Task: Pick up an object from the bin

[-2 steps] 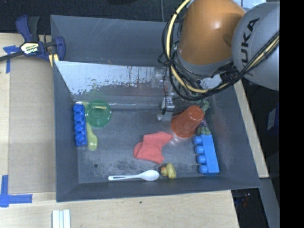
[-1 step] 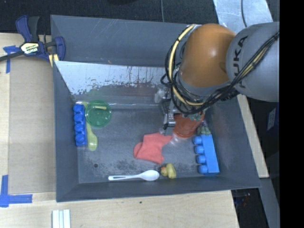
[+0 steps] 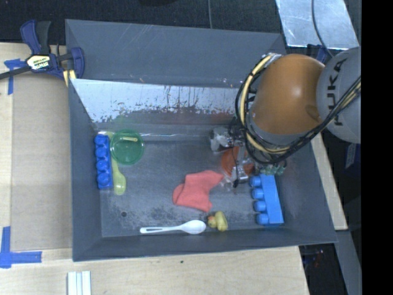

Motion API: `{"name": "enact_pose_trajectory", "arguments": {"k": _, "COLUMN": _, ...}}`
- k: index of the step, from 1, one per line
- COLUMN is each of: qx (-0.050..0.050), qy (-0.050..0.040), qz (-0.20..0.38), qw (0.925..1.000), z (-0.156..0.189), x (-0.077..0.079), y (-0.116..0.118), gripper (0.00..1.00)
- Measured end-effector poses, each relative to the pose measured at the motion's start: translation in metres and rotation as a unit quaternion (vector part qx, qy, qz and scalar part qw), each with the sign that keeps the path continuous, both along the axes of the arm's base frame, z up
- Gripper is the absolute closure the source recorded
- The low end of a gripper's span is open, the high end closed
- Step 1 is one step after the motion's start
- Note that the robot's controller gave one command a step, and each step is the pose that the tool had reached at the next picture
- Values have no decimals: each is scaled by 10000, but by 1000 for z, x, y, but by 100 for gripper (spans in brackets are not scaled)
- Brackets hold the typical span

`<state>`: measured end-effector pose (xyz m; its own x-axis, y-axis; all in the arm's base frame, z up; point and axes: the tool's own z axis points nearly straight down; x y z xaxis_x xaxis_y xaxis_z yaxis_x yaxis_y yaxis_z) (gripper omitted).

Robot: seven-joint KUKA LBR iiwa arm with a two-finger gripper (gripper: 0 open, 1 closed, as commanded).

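Arm [image 3: 288, 97] angled downward, gripper [image 3: 237, 166] seemingly low

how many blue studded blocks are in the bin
2. One blue block lies at the left beside the green cup; the other lies at the right, next to the gripper. The arm could hide more.

Open grey floor [image 3: 166, 158] mid-bin between green cup [image 3: 127, 147] and red cloth [image 3: 196, 189]. Blocked at right by blue brick [image 3: 267, 198], along near wall by white spoon [image 3: 175, 228] and small yellow toy [image 3: 217, 221].

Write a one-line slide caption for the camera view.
The end effector in the grey bin, between a red cloth and a blue studded block; a white spoon lies nearby.
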<state>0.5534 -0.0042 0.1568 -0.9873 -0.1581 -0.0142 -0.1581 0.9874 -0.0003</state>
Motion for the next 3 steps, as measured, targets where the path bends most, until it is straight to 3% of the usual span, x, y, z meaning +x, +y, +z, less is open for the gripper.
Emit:
{"name": "enact_pose_trajectory", "arguments": {"k": 1, "qx": -9, "qy": 7, "qz": 379, "qw": 9993, "z": -26, "x": 8, "y": -9, "gripper": 0}}
{"name": "enact_pose_trajectory", "arguments": {"k": 2, "qx": -4, "qy": 3, "qz": -178, "qw": 9998, "z": -90, "x": 26, "y": 4, "gripper": 0}}
{"name": "enact_pose_trajectory", "arguments": {"k": 3, "qx": -12, "qy": -71, "qz": 305, "qw": 9995, "z": -86, "x": 33, "y": 26, "gripper": 100}}
